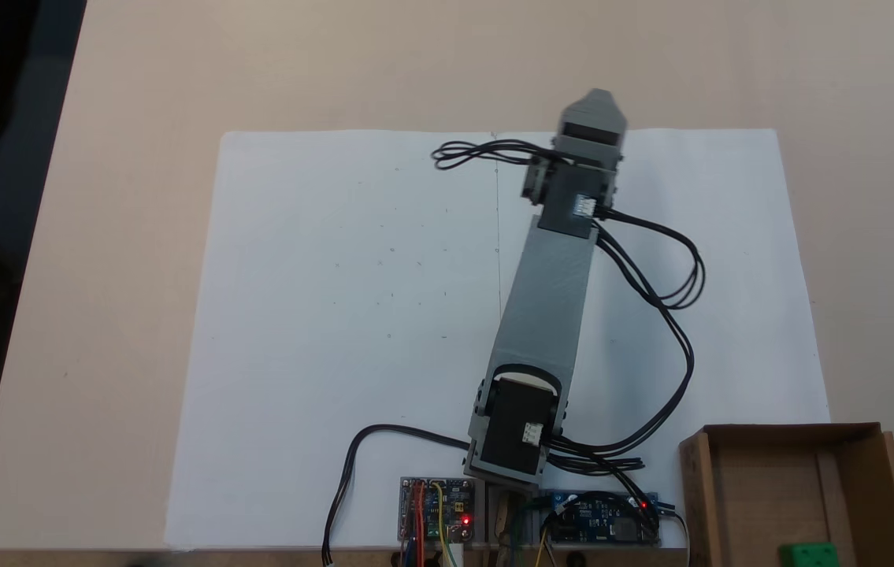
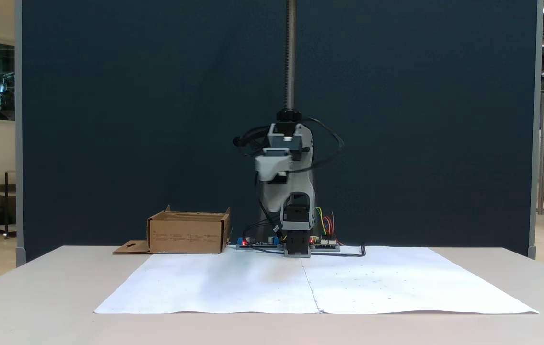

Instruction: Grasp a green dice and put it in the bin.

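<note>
Green dice (image 1: pixel 807 554) lying inside bin (image 1: pixel 696 492), at five o'clock on worktop (image 1: pixel 124 236); claw (image 1: pixel 595 98) raised at twelve o'clock, opening cannot be told.

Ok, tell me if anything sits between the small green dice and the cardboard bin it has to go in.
Nothing does: the bright green cube with dark pips already lies inside the shallow brown cardboard box, at the bottom edge of a fixed view. The grey end effector is held well away, out over the white paper sheet.
</note>
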### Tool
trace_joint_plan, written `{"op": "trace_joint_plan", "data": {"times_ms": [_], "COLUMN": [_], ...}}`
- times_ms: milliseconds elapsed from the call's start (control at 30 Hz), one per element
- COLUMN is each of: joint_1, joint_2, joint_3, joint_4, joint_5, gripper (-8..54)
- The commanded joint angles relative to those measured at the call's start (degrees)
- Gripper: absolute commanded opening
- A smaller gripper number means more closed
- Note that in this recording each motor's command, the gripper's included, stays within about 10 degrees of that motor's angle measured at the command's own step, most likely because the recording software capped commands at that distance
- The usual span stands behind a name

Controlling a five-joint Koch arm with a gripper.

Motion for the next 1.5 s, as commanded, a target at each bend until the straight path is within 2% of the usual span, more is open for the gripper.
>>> {"op": "trace_joint_plan", "data": {"times_ms": [0,267,533,1033,1467], "joint_1": [-2.29,-7.38,-10.28,-10.99,-11.60], "joint_2": [0.70,0.97,9.32,28.12,29.36], "joint_3": [0.18,17.84,36.83,54.32,67.41], "joint_4": [-4.31,-17.14,-32.17,-48.52,-70.82], "joint_5": [4.04,3.96,3.87,4.04,2.81], "gripper": [43.5,43.4,43.4,43.5,43.9]}}
